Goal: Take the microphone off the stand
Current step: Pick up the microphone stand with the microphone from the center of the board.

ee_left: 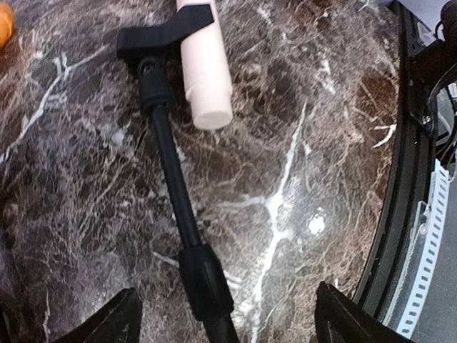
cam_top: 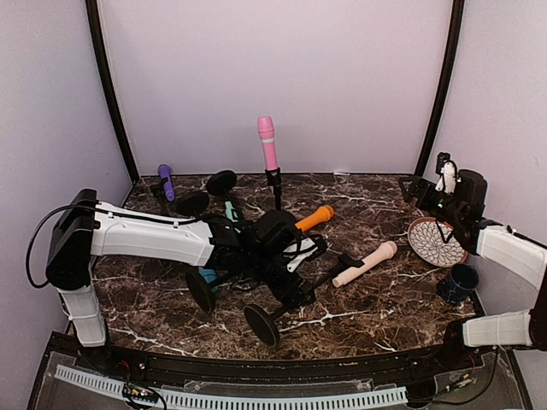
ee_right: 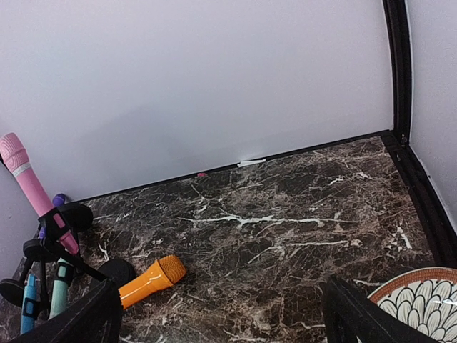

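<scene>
Both grippers stand spread: left gripper [ee_left: 225,291] straddles the fallen stand [ee_left: 175,193], whose clip holds the beige microphone [ee_left: 203,64] on the table [ee_left: 321,179]; right gripper [ee_right: 220,286] hangs near the patterned plate [ee_right: 428,300] and dark mug [cam_top: 459,282].

Left claw [ee_left: 228,294], right claw [ee_right: 221,286]: agape.

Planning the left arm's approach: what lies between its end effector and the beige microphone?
Only the stand's black pole, on the table, runs from left end effector to beige microphone (left wrist view).
</scene>
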Tool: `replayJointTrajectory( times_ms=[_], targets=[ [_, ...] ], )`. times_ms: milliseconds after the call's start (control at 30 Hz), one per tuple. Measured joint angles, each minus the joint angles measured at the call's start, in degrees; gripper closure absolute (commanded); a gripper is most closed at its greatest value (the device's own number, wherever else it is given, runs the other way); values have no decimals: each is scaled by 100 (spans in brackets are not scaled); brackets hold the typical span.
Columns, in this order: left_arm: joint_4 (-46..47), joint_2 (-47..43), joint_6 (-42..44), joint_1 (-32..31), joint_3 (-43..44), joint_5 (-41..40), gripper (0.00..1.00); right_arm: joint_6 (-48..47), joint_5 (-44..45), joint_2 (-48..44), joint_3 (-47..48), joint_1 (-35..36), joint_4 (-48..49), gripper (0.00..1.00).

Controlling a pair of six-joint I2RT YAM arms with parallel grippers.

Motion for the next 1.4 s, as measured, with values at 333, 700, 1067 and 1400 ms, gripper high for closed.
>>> replayJointTrajectory(
  times_ms=[333, 700, 1067, 1400],
  targets=[
    [-951, 39, -372, -4, 17, -85, 22, 2, 61, -33, -192, 0, 37, 1],
    [-1200, 424, -544, -11, 190, 85, 56, 2, 70, -59, -199, 0, 42, 1],
    [-1351, 623, -535, -11, 345, 101, 67, -17, 111, -146, -232, 0, 42, 1],
    [-1405, 846, -570, -26, 466, 24, 86, -20, 111, -146, -234, 0, 46, 1]
  ],
)
